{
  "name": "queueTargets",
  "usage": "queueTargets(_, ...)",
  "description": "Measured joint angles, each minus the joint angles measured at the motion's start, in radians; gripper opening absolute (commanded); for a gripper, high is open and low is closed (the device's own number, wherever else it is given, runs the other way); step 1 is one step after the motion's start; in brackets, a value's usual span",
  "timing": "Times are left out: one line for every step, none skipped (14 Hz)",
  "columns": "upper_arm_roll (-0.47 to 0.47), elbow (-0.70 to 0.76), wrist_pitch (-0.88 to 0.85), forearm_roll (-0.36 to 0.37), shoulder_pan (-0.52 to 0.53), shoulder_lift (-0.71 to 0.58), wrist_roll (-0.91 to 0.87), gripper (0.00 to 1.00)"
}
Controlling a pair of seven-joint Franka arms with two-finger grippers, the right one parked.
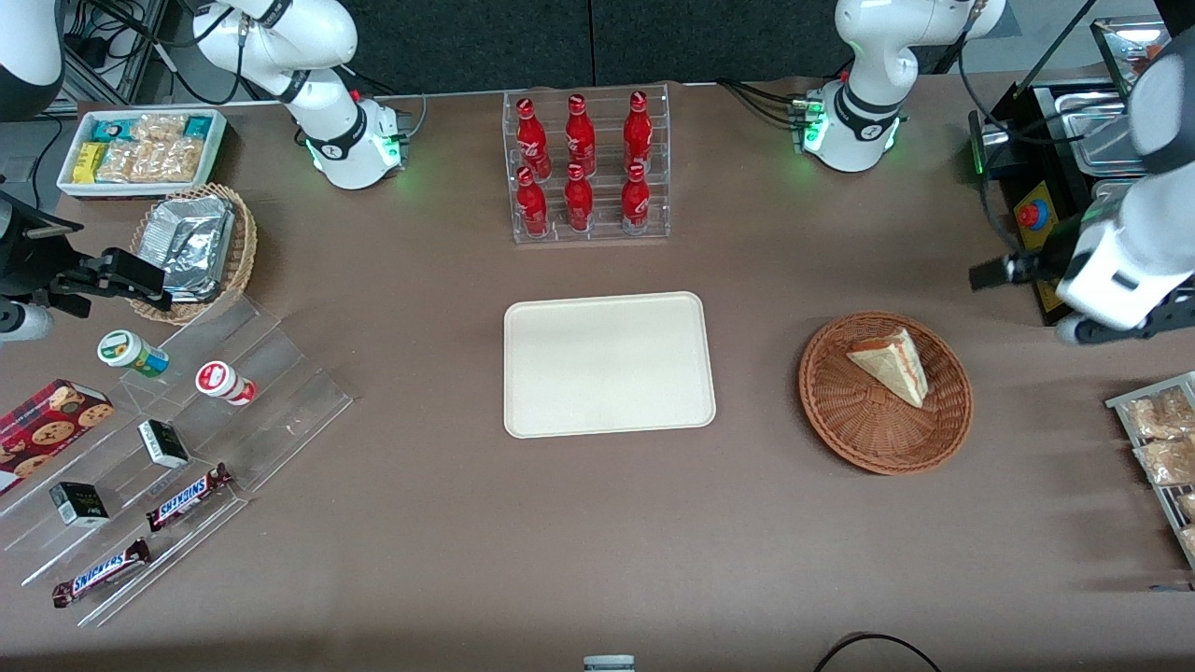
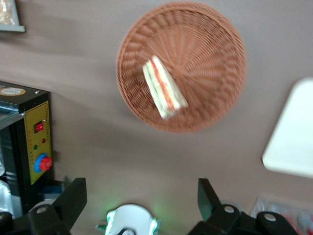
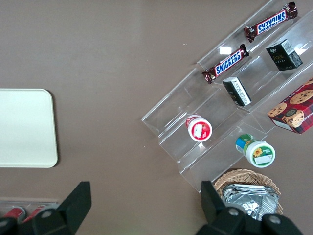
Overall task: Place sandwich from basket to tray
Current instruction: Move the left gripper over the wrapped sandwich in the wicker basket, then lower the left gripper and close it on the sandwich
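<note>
The sandwich (image 1: 892,364) (image 2: 164,88), a pale bread wedge with a red and yellow filling edge, lies in the round reddish-brown wicker basket (image 1: 868,425) (image 2: 210,58). The cream-white tray (image 1: 607,364) (image 2: 293,132) (image 3: 24,127) lies flat beside the basket, toward the parked arm's end, with nothing on it. My left gripper (image 1: 997,272) (image 2: 140,192) hangs high over the table, off the basket's rim toward the working arm's end. It is open with nothing between its fingers.
A black control box with a red button (image 1: 1032,217) (image 2: 36,142) stands close to the gripper. A rack of red bottles (image 1: 586,168) is farther from the camera than the tray. Snack packets (image 1: 1162,439) lie at the working arm's end. An acrylic stand (image 1: 187,439), a tan basket of foil packets (image 1: 196,247) and a white bin (image 1: 140,149) are at the parked arm's end.
</note>
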Motion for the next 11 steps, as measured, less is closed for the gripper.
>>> queueTargets(-0.002,-0.054,0.068,0.011,0.000,0.004,-0.063,1.00)
queueTargets(-0.003,-0.108,0.138,0.016,0.000,0.006,-0.120,1.00)
queueTargets(-0.004,-0.161,0.204,0.018,0.000,0.006,-0.183,1.00)
queueTargets(-0.004,-0.211,0.263,0.018,0.000,0.005,-0.255,1.00)
queueTargets(-0.004,-0.260,0.325,0.019,0.000,0.003,-0.319,1.00)
queueTargets(-0.005,-0.312,0.394,0.019,0.000,0.000,-0.362,1.00)
queueTargets(-0.005,-0.365,0.462,0.019,0.000,-0.007,-0.384,1.00)
queueTargets(-0.005,-0.424,0.535,0.019,0.000,-0.019,-0.402,1.00)
queueTargets(-0.005,-0.483,0.607,0.020,0.000,-0.033,-0.422,1.00)
queueTargets(-0.005,-0.534,0.672,0.019,0.000,-0.045,-0.450,1.00)
queueTargets(-0.005,-0.571,0.726,0.019,0.000,-0.051,-0.475,1.00)
